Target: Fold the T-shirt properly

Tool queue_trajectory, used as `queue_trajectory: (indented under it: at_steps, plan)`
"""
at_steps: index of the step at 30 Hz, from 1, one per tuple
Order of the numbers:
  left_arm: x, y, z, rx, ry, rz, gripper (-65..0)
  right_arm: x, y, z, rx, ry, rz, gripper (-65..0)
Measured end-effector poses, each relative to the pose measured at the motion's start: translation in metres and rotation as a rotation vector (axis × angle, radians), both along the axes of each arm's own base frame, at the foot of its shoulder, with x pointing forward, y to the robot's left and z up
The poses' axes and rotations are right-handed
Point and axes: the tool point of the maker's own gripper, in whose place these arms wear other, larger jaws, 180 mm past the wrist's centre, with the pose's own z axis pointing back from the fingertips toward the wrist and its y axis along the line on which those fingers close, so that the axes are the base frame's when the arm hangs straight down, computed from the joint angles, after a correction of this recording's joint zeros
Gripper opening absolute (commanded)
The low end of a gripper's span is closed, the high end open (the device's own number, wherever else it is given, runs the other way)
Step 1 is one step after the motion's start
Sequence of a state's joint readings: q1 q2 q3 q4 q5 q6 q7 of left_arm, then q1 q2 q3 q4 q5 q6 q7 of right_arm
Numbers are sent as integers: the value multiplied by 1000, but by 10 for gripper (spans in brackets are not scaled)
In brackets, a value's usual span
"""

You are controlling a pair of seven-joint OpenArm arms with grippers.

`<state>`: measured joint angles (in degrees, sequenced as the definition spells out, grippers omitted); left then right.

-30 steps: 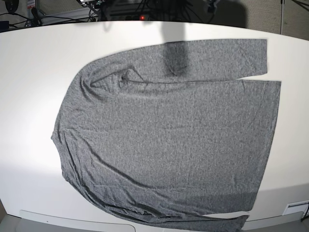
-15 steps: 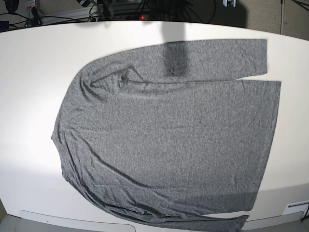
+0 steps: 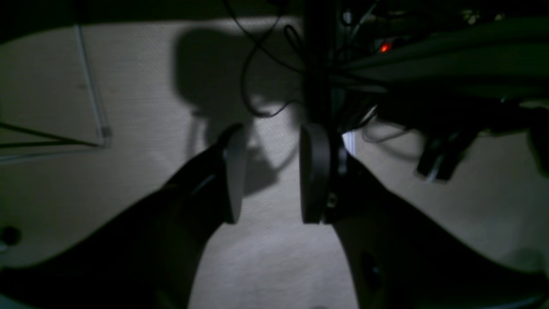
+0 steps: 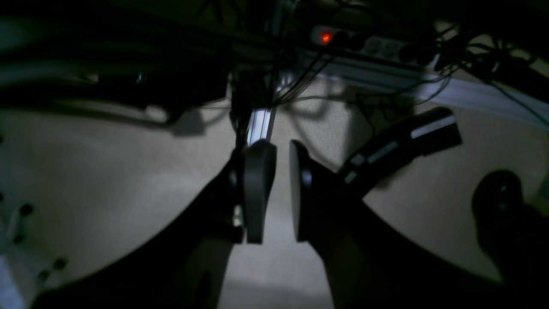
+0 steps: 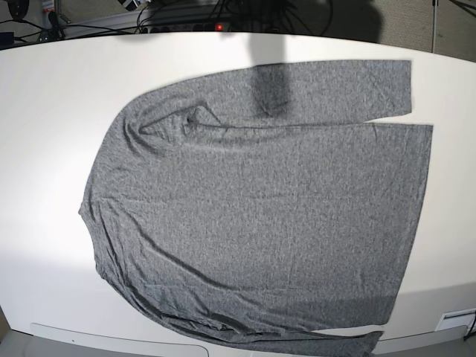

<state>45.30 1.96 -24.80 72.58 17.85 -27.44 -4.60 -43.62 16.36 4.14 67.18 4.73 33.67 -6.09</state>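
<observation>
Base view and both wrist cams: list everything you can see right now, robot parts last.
T-shirt: one, heather grey, long-sleeved, spread flat across the table, one sleeve folded along its far edge.
Table: one, white, under the shirt.
Cables: several, black, behind the table's far edge.
Power strip: one, pale, red light lit, among the cables.
Floor: beige carpet, below both wrist cameras.
Left gripper: one, black, jaws apart, empty, off the table.
Right gripper: one, black, jaws narrowly apart, empty, off the table.
</observation>
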Motion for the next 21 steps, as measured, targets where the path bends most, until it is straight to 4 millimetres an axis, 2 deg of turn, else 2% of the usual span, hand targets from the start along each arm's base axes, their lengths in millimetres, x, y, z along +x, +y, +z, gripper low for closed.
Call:
queue_trajectory:
  at_steps: [5, 13, 16, 21]
  plan:
    - [18, 3, 44, 28, -89, -88, -441, -20, -6, 31, -1, 19, 107, -535]
    - [47, 10, 103, 101, -188, -281, -441, -19, -12, 91, -16, -13, 323, -535]
    - [57, 19, 118, 136, -214, -356, -441, -9, -9, 112, -32, -41, 390, -535]
    - [79, 30, 138, 186, -265, -471, -441, 23, -4, 141, -75, -113, 488, -535]
